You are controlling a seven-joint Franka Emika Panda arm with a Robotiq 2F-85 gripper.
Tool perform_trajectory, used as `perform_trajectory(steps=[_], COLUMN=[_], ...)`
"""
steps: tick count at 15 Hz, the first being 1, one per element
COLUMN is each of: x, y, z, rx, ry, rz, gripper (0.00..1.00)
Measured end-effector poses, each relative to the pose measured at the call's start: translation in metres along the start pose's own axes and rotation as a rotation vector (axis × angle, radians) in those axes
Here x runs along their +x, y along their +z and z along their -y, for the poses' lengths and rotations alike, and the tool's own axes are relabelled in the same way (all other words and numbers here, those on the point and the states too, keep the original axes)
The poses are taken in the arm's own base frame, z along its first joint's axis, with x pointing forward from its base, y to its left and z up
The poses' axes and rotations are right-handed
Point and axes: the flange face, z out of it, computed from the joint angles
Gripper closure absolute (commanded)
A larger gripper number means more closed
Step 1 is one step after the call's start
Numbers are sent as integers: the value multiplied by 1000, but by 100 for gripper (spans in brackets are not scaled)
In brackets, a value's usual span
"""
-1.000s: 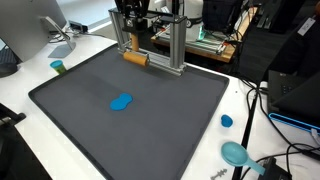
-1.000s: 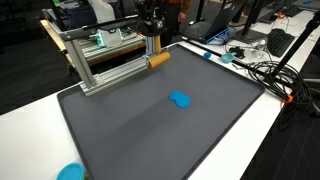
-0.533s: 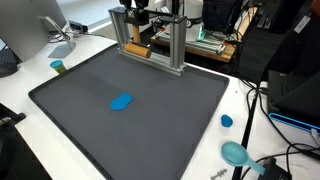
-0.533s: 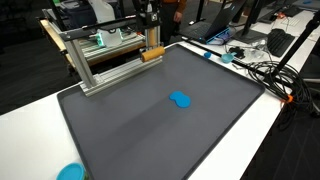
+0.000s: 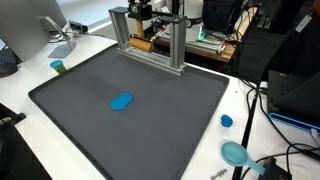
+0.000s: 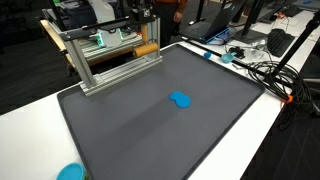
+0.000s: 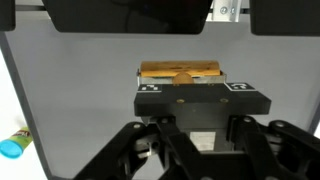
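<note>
The dark mat lies mostly open; at its far-edge metal frame, jaws clench a wooden roller.

Roller: tan-orange wood with faint grain.
Pincer: black, with white squares marked in black.
Frame: silver-grey metal.
Mat: plain dark grey.
Lump, middle of the frame: bright blue.
Bench: white.
Scoop, lower right: light teal-blue.
Cap: blue.
Cylinder, left edge: yellow-green and teal.
</note>
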Motion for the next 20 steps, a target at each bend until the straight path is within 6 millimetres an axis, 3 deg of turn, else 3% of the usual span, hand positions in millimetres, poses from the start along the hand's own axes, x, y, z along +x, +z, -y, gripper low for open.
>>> perform_trajectory(steps=[2,3,12,13,20], x=[-8,-11,-13,-13,-15], y=[3,5,12,12,14], z=[0,1,2,2,5], rx=[1,1,2,2,2], ry=[12,14,13,13,17], rz=[7,9,23,23,29], gripper=[78,53,53,78,78])
